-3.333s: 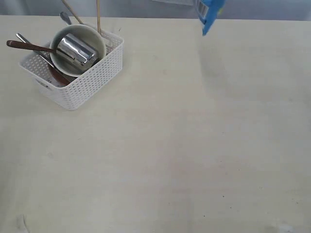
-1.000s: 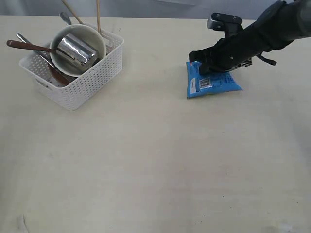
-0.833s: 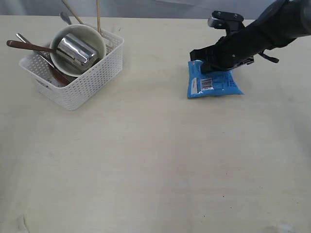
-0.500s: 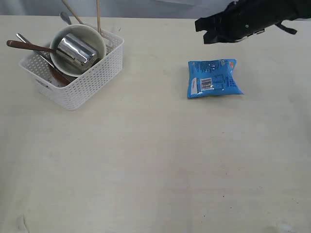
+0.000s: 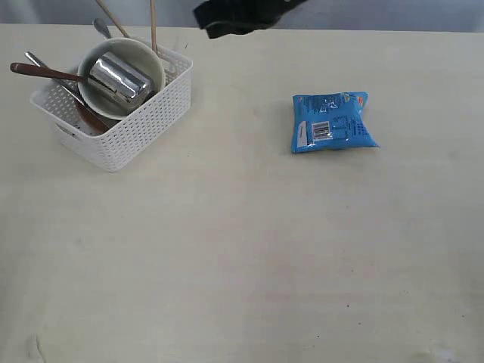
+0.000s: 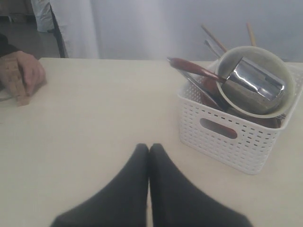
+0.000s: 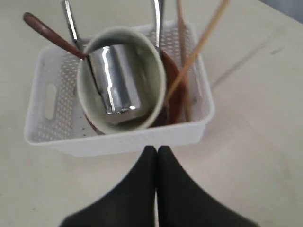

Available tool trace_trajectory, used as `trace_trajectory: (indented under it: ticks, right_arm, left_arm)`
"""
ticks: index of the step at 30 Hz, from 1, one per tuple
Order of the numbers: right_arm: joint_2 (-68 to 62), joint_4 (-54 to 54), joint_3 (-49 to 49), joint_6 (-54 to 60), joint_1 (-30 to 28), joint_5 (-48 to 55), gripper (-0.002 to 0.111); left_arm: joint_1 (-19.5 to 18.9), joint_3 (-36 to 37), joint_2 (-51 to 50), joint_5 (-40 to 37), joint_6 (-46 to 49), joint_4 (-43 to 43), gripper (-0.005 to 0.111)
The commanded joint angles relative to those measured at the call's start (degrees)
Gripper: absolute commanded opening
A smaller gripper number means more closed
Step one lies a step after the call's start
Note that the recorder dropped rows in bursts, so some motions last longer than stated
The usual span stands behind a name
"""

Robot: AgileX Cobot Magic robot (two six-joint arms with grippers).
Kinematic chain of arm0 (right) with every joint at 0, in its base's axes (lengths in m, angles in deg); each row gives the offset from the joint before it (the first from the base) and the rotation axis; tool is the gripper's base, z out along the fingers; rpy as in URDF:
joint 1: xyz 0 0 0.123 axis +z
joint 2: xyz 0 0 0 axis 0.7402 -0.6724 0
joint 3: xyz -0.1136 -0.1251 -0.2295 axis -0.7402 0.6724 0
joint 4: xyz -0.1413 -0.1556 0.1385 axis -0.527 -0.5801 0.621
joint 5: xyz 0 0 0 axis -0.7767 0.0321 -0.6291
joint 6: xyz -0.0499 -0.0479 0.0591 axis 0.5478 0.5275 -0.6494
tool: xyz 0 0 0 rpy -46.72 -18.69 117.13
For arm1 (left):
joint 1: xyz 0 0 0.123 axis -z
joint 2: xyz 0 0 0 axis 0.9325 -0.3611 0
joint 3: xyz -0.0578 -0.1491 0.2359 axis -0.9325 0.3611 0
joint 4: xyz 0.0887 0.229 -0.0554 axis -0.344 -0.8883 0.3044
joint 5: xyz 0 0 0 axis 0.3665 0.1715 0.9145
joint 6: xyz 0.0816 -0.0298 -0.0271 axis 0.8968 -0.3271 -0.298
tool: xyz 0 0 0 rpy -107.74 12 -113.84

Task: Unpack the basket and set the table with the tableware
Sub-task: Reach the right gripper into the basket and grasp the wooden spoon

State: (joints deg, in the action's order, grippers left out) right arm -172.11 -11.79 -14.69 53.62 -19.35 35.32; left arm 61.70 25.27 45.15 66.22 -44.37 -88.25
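Table (image 5: 242,265): nothing set on it yet, apart from the snack packet. No tableware is out.

Basket (image 5: 144,125): directly ahead of the right gripper (image 7: 157,151) and just below its tips, not touching. It's also ahead of the left gripper (image 6: 149,147), with a gap of bare tabletop between. It is fully loaded, so unpacking hasn't started.

Both grippers: jaws pressed together, holding nothing. The right one is lined up on the basket's near wall, which looks like staging for a first pick. It has to open before it can take anything. The left one is parked well above the table, out of the way.

Bowl (image 5: 144,54): tilted inside the basket with its mouth toward the right gripper, propped up by the cutlery under it.

Snack packet (image 5: 333,121): flat on the table, well away from the right gripper, on the side opposite the basket. It isn't tableware, so it's fine there.

Cup (image 5: 119,77): lying on its side inside the bowl. It blocks the bowl, so I'd take it first.

Chopsticks (image 5: 153,26): leaning against the basket's far wall, with their ends sticking out above the rim away from the right gripper. Snag risk on approach.

Spoon (image 5: 41,71): handle overhangs the rim on the side away from the right gripper. Steel handles (image 5: 34,60) lie alongside it; can't tell knife from fork.

Person's hand (image 6: 21,78): resting on the table, well off from the left gripper.
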Motion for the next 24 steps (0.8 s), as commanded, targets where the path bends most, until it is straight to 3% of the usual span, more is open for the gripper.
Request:
trace_trajectory:
  ticks: [1, 4, 6, 8, 19, 24]
  right_arm:
    - [-3.5, -5.0, -5.7, 0.5, 5.6, 0.7, 0.007]
    - [-5.4, -8.0, -8.1, 0.5, 8.2, 0.6, 0.032]
    - [-6.6, -8.9, -9.5, 1.9, 9.7, -1.0, 0.055]
    - [-7.4, -8.9, -9.9, 5.0, 11.0, -4.4, 0.066]
    - [-13.3, -9.0, -10.1, 27.3, 18.0, -24.3, 0.062]
    - [-17.9, -8.6, -14.3, 29.8, 19.1, -24.7, 0.062]
  left_arm:
    - [0.1, 0.1, 0.3, 0.3, -0.1, -0.3, 0.0]
    - [0.1, 0.1, 0.3, 0.3, -0.1, -0.3, 0.0]
    - [0.1, 0.1, 0.3, 0.3, -0.1, -0.3, 0.0]
    - [0.1, 0.1, 0.3, 0.3, -0.1, -0.3, 0.0]
    - [0.1, 0.1, 0.3, 0.3, -0.1, -0.3, 0.0]
    - [0.1, 0.1, 0.3, 0.3, -0.1, -0.3, 0.0]
